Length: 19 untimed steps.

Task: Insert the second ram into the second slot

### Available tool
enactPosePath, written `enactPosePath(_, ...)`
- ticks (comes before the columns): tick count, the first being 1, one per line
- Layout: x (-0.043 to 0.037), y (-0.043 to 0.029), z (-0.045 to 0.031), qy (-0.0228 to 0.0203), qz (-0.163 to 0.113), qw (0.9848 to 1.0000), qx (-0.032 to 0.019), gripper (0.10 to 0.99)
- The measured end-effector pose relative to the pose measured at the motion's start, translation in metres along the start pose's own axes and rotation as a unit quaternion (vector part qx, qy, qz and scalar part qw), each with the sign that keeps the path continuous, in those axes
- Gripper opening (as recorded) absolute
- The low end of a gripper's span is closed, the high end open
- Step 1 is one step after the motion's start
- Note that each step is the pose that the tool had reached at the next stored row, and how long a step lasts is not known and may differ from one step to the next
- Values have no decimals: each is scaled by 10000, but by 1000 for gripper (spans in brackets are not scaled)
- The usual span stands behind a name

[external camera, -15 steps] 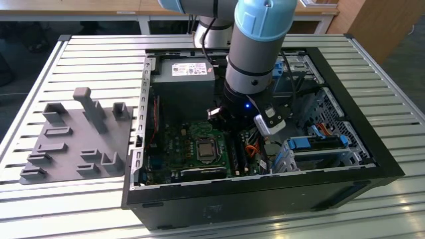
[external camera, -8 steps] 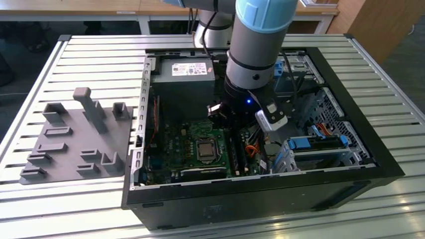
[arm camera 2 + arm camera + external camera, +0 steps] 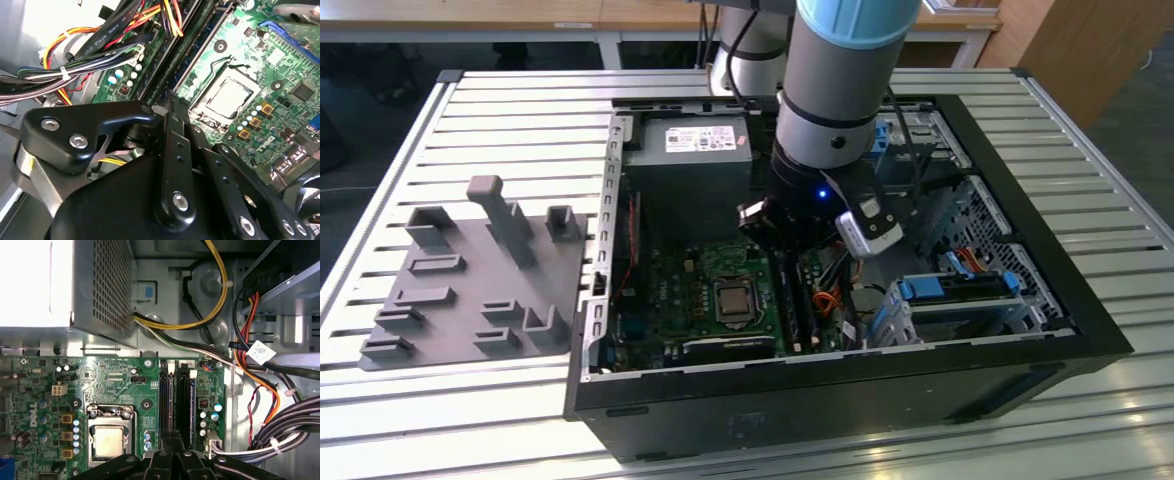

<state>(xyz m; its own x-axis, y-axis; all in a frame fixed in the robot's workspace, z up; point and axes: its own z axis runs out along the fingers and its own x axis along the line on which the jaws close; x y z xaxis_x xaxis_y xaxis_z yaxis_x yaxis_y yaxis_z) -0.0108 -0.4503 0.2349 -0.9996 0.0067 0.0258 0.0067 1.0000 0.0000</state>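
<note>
Gripper: the gripper point(image 3: 167, 107) reaches down inside the open computer case point(image 3: 1067, 300), over the memory slots beside the processor socket point(image 3: 109, 439); its black fingers point(image 3: 172, 440) are drawn together to a narrow tip, closed, though what lies between them I cannot tell.
Second ram: a dark stick point(image 3: 185, 407) stands in the second slot, with another stick in the slot next to it; in the first wrist view the fingertips meet just at the near end of this pair.
Key relation: the sticks' long axis runs straight away from the fingertips, so the ram lies directly ahead of and under the tip.
Seating: whether the stick is pressed fully home cannot be judged.
Case contents: motherboard point(image 3: 707, 290), grey power supply point(image 3: 687, 150) at the far side, cable bundles point(image 3: 280, 430) and drive cage with blue brackets point(image 3: 961, 290) on the exterior view's right.
Outside: a grey holder tray point(image 3: 467, 270) on the exterior view's left.
</note>
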Motion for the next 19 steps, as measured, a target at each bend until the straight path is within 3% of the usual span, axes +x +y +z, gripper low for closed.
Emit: enactPosePath(19, -4, -1, 158, -2, 0, 10000, 5, 106)
